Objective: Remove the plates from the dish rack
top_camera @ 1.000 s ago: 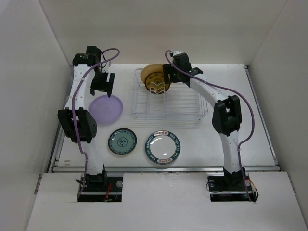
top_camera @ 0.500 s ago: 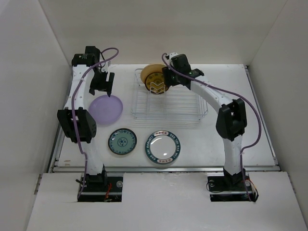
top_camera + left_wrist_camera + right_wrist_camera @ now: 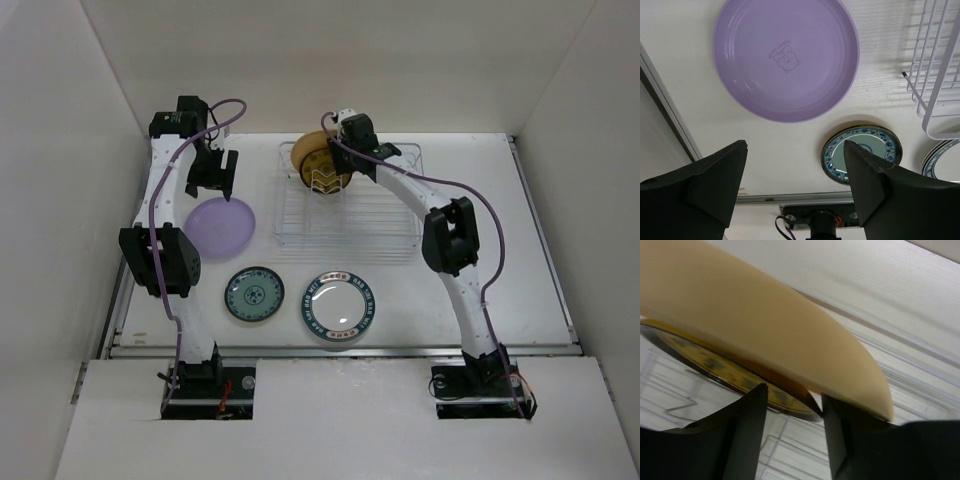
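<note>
The silver wire dish rack (image 3: 350,212) stands mid-table. A tan-yellow plate (image 3: 308,148) and a smaller dark-rimmed orange plate (image 3: 332,180) stand upright at its far left end. My right gripper (image 3: 342,135) is over them and closing. In the right wrist view (image 3: 792,395) the orange plate's rim (image 3: 715,365) lies between the fingers and the tan plate (image 3: 765,315) is just above. My left gripper (image 3: 218,178) is open and empty above the lilac plate (image 3: 220,226), which lies flat on the table (image 3: 785,55).
A small teal-centred plate (image 3: 253,295) and a white plate with a teal patterned rim (image 3: 338,305) lie flat near the front edge. The rack's corner (image 3: 940,75) is right of my left gripper (image 3: 795,150). White walls enclose the table on three sides.
My right gripper has moved left along the rack's far end and closed in on the two standing plates. The left arm has not moved.
</note>
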Robot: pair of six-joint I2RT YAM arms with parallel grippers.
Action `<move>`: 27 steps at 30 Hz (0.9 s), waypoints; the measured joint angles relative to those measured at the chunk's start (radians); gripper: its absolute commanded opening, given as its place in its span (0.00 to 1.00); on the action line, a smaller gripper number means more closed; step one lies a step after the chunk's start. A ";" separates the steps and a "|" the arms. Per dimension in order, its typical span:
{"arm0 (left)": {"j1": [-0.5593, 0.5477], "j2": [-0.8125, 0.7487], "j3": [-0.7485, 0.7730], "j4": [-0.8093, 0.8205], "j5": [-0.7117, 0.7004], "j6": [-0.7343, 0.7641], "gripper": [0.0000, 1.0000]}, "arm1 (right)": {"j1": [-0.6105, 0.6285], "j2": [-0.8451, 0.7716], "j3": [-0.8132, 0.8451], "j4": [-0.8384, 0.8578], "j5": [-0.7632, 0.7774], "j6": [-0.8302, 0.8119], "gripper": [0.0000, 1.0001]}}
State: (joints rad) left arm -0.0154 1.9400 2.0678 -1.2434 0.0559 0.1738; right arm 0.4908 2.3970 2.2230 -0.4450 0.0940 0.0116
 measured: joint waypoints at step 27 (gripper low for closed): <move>-0.050 0.038 0.006 -0.005 0.046 -0.014 0.75 | -0.004 -0.254 -0.082 0.026 -0.062 -0.176 0.00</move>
State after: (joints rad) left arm -0.0658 1.9781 2.0743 -1.2484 0.1017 0.1593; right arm 0.4866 2.1426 2.1414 -0.4191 0.0322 -0.1646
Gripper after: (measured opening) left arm 0.753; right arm 0.134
